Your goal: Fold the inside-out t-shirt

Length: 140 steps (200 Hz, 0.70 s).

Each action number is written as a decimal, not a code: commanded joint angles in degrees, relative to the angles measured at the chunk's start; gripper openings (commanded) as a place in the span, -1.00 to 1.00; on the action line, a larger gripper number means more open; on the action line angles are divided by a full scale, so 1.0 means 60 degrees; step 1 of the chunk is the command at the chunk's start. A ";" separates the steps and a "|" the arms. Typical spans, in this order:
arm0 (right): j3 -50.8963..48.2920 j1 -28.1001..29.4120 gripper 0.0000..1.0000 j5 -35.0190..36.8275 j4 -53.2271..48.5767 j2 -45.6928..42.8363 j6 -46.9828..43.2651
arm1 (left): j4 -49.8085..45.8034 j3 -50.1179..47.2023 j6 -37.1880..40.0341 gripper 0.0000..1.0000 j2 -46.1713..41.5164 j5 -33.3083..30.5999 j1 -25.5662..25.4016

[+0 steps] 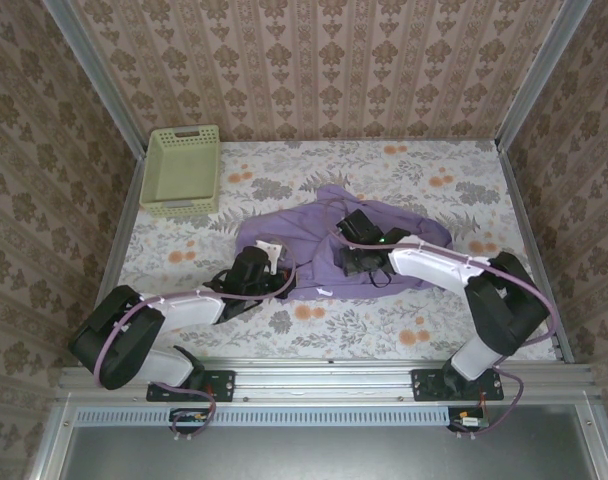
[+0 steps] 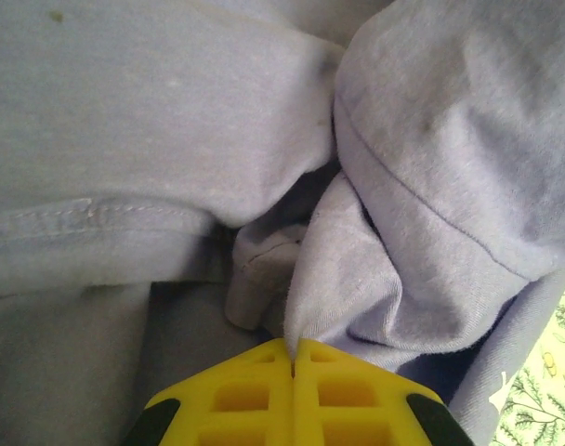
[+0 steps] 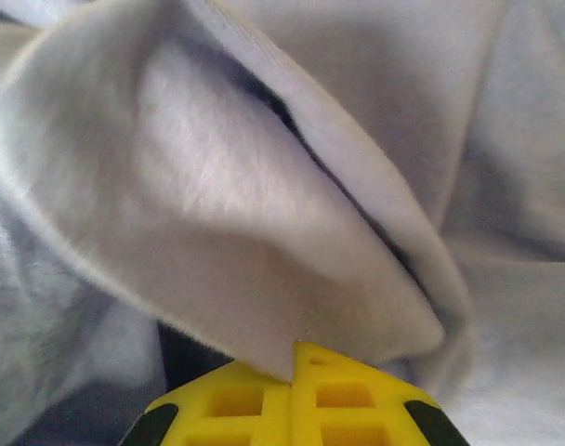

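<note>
The inside-out t-shirt (image 1: 314,235) is lying crumpled under both sets of jaws, its sleeves and neckline hidden in the folds. The left jaws are pressing together on a hemmed fold; the right jaws are pinching a pale fold likewise. A white print (image 1: 269,247) beside the left jaws is showing nothing legible. Floral cloth is covering the table (image 1: 384,330), with patterned wallpaper (image 1: 314,60) enclosing it.

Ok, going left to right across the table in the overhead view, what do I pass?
Pale green basket → left gripper, shut on the shirt's left edge → purple t-shirt.
</note>
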 commanded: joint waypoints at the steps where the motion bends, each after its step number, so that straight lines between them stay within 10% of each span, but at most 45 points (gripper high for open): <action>1: -0.0047 0.0001 -1.00 0.0777 -0.0685 -0.1113 -0.0132 | -0.0624 0.0286 0.0441 -1.00 -0.0110 -0.0346 0.0088; 140: 0.2598 -0.0032 -1.00 0.1407 -0.5859 -0.6228 -0.0246 | -0.3969 0.4583 0.2257 -1.00 0.0565 -0.2528 0.0125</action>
